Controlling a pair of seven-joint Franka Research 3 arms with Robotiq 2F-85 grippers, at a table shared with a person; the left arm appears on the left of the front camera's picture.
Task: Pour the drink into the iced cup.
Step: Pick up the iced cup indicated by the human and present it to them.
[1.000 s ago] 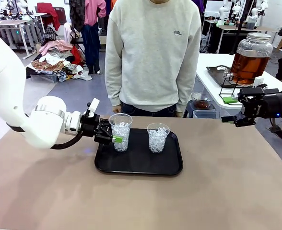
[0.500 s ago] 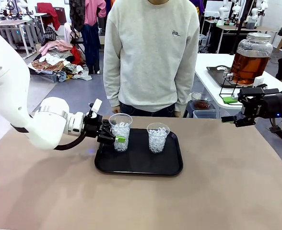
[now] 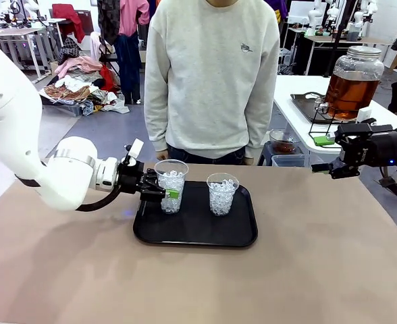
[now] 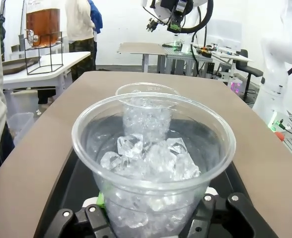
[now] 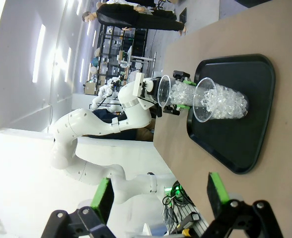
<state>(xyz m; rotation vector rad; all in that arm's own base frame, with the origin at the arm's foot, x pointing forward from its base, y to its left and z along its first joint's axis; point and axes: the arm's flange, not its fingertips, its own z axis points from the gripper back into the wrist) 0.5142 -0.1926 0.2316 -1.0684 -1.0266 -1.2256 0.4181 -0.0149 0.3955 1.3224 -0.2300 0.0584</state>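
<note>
Two clear iced cups stand on a black tray [image 3: 239,236]. My left gripper [image 3: 166,193] is shut on the left iced cup [image 3: 171,177], its green pad against the cup's side. The left wrist view looks down into that cup [image 4: 153,158] with my fingers [image 4: 100,199] flanking its base, and the second iced cup [image 4: 147,111] stands just behind. The other cup [image 3: 223,194] stands free to the right. The amber drink fills a big glass jar [image 3: 352,84] on a side table at far right. My right gripper [image 3: 320,169] hovers open above the table's right edge, and is also seen here [image 5: 160,178].
A person in a grey sweatshirt [image 3: 212,74] stands at the far side, right behind the tray. The jar sits on a wire stand beside a dark tray on the white side table [image 3: 300,111]. Brown table surface [image 3: 198,283] lies bare in front of the tray.
My left gripper has slid a little to the right around the left iced cup, and the cup has shifted slightly with it. The right arm has stayed put.
</note>
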